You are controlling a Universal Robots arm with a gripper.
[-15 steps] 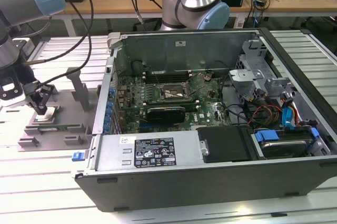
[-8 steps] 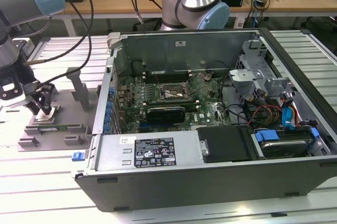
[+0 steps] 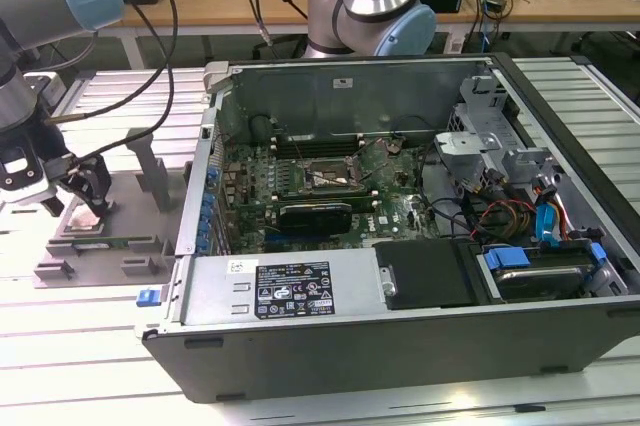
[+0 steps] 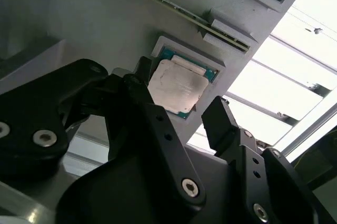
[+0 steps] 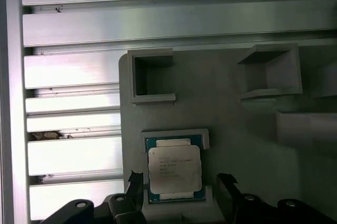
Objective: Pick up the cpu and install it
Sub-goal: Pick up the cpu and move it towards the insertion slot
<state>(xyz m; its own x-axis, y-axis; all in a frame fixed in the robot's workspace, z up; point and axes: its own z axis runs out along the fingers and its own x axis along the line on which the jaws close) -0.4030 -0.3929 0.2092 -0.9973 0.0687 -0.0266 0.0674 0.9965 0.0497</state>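
End effector (image 5: 180, 183) hangs released, fingers (image 5: 134, 182) flanking the cpu (image 5: 174, 167) in its grey tray (image 5: 226, 124) recess, hollow blocks (image 5: 152, 77) beyond.

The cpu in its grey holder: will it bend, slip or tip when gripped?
Probably stiff: the cpu is a flat square with a metal top. Its smooth top and thin edges could slip between the fingers of the open gripper. Lying flat in a recess of the grey holder, it should neither roll nor tip.
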